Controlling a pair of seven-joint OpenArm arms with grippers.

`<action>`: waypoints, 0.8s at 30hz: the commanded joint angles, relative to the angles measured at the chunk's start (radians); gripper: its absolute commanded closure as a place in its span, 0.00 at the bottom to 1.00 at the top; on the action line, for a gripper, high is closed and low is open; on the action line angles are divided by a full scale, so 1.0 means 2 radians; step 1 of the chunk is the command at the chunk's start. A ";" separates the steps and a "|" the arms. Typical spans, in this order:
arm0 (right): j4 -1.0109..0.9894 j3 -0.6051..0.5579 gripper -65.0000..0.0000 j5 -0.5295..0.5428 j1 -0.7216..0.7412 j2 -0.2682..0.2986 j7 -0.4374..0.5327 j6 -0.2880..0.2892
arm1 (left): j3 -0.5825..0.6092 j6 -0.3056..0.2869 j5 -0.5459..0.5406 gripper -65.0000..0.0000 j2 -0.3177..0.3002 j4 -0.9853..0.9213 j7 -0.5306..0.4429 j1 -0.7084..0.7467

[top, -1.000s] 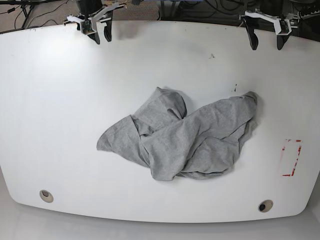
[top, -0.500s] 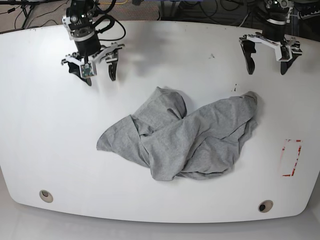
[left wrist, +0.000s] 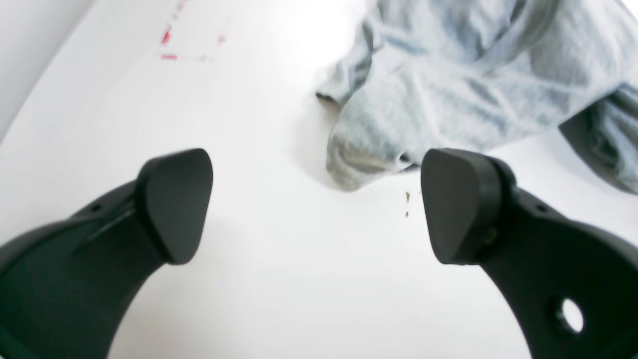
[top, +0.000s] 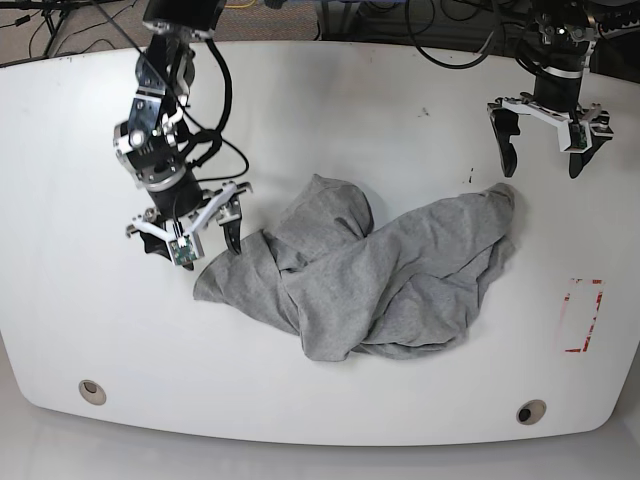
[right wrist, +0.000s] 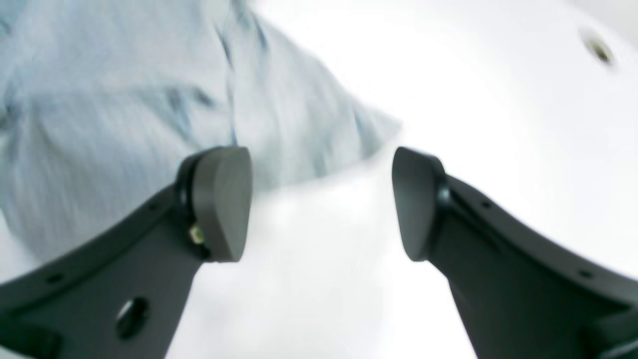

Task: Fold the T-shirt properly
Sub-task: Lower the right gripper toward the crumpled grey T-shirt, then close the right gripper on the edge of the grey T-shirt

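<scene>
The heather-grey T-shirt [top: 370,280] lies crumpled in a heap on the middle of the white table [top: 100,330]; no lettering shows. My right gripper [top: 197,248] is open, high above the table at the shirt's left corner. In the right wrist view the right gripper [right wrist: 319,202] is empty, with the shirt's edge [right wrist: 124,99] behind its left finger. My left gripper [top: 542,165] is open, hovering just behind the shirt's far right tip. In the left wrist view the left gripper [left wrist: 316,209] is empty, and the shirt's tip [left wrist: 473,75] lies just ahead of it.
A red dashed rectangle [top: 582,315] is marked on the table at the right; it also shows in the left wrist view [left wrist: 169,45]. Two round holes [top: 92,391] [top: 531,411] sit near the front edge. Cables lie on the floor behind the table.
Both arms have come forward from the table's back edge. The right gripper has moved forward to above the shirt's left corner. The left gripper has moved a little closer to the shirt's right tip.
</scene>
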 commanded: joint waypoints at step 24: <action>-0.405 -0.080 0.36 0.006 0.289 -0.017 0.059 0.003 | -0.056 0.000 -0.005 0.03 0.002 0.007 -0.009 0.005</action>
